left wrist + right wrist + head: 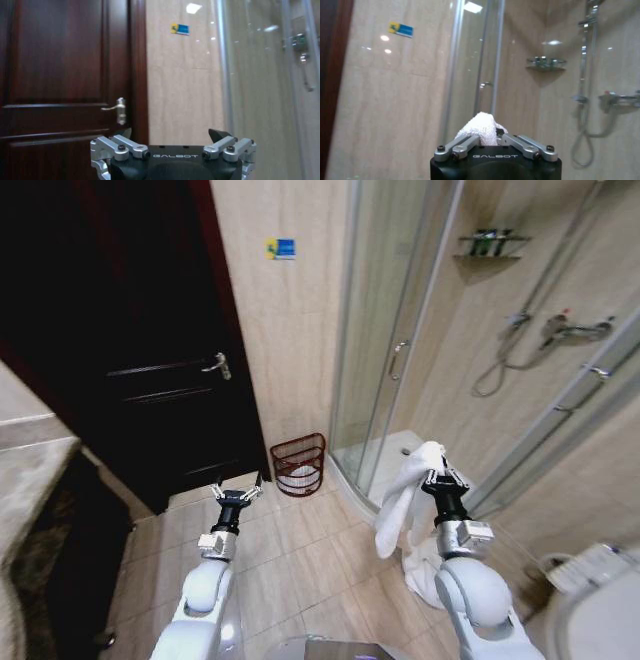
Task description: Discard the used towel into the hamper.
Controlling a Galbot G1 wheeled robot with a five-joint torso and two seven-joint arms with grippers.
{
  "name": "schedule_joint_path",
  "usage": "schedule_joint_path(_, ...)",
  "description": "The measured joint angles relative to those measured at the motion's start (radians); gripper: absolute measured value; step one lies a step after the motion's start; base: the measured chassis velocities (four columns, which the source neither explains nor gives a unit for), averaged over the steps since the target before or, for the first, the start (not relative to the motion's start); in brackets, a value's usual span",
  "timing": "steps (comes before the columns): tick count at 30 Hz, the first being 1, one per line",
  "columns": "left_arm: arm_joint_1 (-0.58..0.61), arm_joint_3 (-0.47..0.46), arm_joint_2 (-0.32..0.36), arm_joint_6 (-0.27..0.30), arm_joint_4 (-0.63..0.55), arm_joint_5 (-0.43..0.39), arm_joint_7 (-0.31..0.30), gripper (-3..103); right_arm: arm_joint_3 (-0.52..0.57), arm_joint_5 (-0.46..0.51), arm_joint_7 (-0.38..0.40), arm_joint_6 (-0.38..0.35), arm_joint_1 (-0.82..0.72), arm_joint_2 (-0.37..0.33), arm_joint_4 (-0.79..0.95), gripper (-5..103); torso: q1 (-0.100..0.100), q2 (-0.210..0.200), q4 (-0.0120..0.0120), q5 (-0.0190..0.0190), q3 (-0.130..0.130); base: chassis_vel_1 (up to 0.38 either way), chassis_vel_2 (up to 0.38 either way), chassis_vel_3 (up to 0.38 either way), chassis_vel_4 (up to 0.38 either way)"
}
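The right tool (436, 473) is clamped on the white towel (400, 505), which hangs above the floor by the shower; the hamper (298, 465) stands well apart, against the wall beside the door; the left tool (237, 492) waits with fingers apart. The carry is in hand; next, I judge, the towel must be brought over the hamper's rim

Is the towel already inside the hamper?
No, the right hand holds the towel up, apart from the hamper.
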Motion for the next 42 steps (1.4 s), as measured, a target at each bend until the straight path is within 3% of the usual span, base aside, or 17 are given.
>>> schedule_joint_path(18, -0.017, 0.001, -0.002, -0.032, 0.023, 0.013, -0.004, 100, 0.002, 0.002, -0.003, -0.003, 0.022, 0.000, -0.010, 3, 0.000, 0.000, 0.0004, -0.0002, 0.000, 0.100, 0.096, 0.110, 0.102)
schedule_joint_path(42, -0.018, 0.017, -0.020, -0.029, 0.016, 0.052, -0.003, 100, 0.008, 0.020, 0.003, -0.012, 0.068, -0.019, -0.034, 3, 0.000, 0.000, 0.0002, -0.0003, 0.000, -0.023, 0.029, 0.026, -0.029)
